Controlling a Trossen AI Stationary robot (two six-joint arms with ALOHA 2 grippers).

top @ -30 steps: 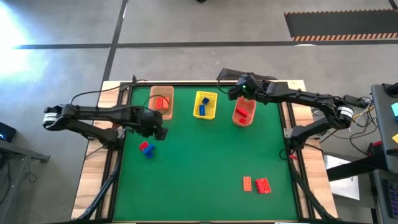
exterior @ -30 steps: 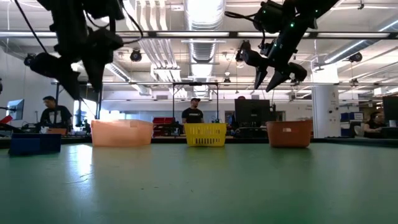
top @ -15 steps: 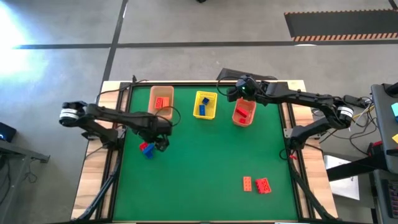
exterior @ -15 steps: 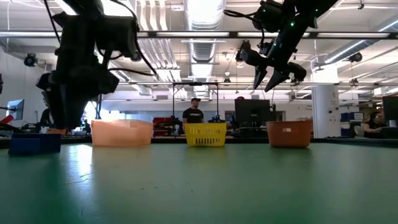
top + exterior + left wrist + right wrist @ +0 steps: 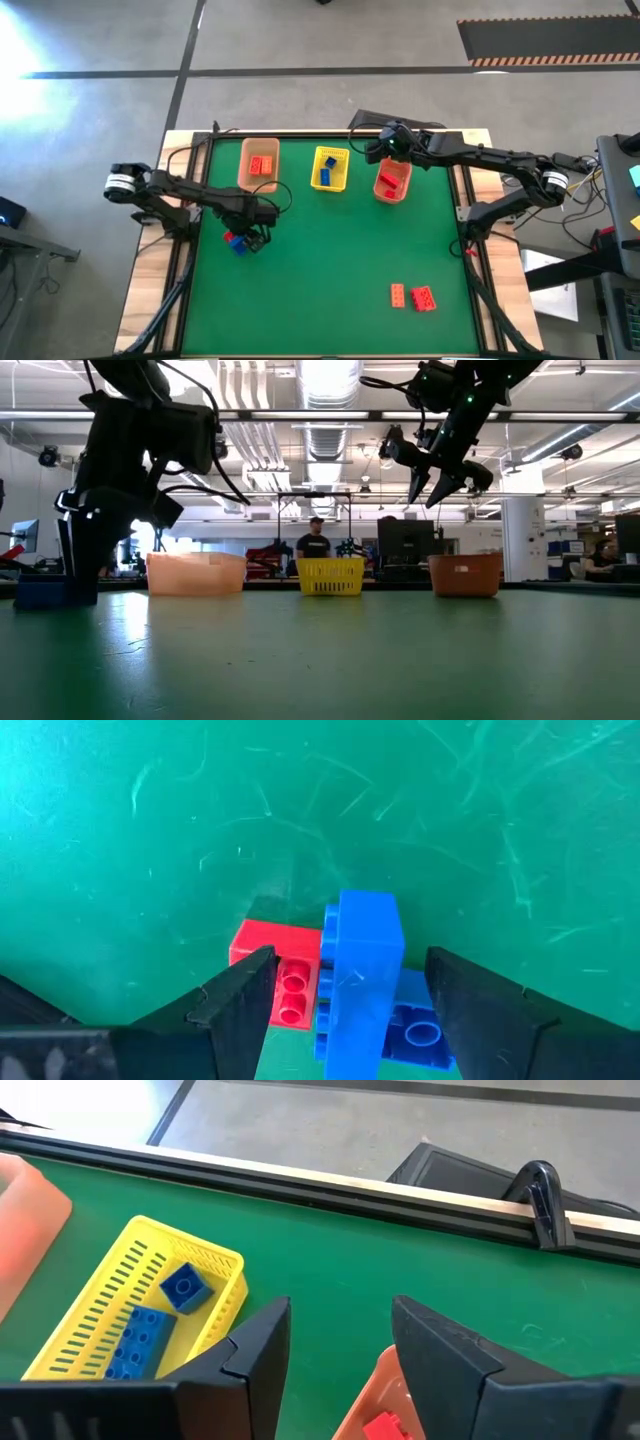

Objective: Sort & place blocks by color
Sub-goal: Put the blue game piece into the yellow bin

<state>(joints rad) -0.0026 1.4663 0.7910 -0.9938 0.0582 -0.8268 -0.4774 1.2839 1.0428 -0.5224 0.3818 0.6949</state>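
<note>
A blue block (image 5: 360,970) stands on edge at the mat's (image 5: 330,260) 9 o'clock side, its long axis running between the fingers, with a red block (image 5: 283,970) touching one flank and another blue block (image 5: 415,1020) flat beside it. The left gripper (image 5: 255,232) straddles the cluster, fingers apart — bare green mat all around. The right gripper (image 5: 378,152) hovers spread over the red-orange basket (image 5: 392,194) at 1 o'clock

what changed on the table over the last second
The left gripper swung from beside the pale orange basket down to the red and blue blocks, its open fingers now either side of them, nothing gripped yet. The right gripper stayed open above the red-orange basket; baskets and blocks unmoved.
</note>
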